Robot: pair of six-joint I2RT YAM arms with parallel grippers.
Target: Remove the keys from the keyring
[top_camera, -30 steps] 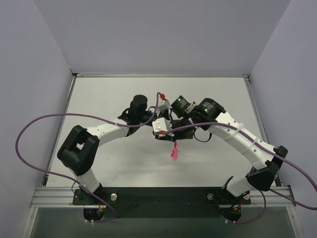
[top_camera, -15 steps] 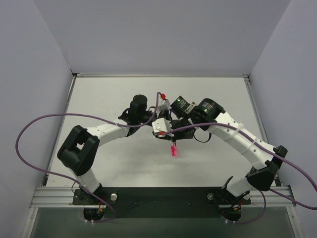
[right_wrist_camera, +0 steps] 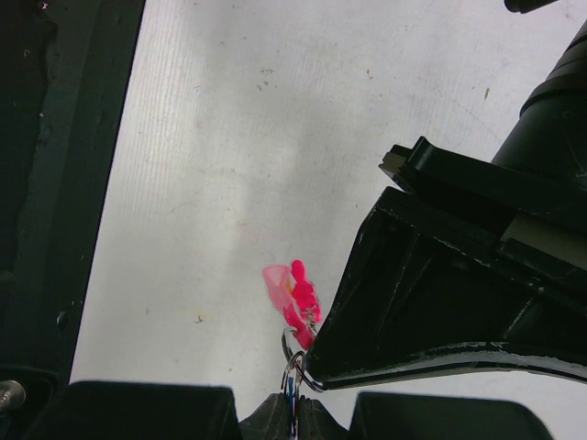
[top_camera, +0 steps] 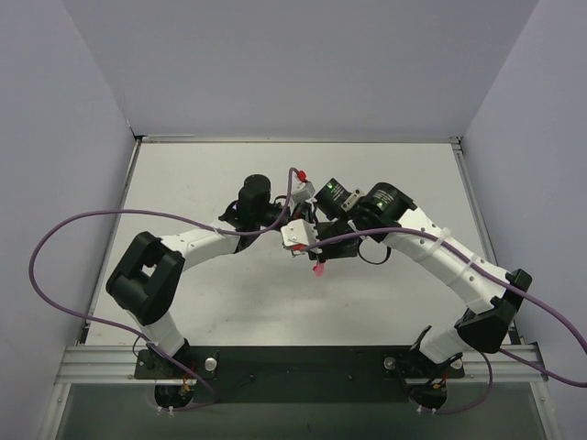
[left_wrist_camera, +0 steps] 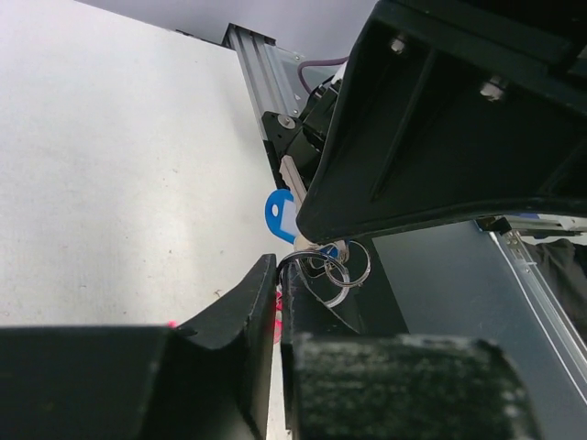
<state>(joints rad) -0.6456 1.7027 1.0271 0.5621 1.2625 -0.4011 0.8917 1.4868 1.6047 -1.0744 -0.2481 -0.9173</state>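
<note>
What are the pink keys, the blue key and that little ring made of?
The pink keys look like glossy, slightly see-through plastic. The blue key head seems smooth plastic too. The keyring looks like shiny metal wire: thin, silvery, catching light.

One blue key (left_wrist_camera: 278, 213), two pink keys (right_wrist_camera: 301, 307)

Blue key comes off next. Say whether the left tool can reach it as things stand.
Only once it opens: left tool is shut; blue key sits tucked against the right tool.
</note>
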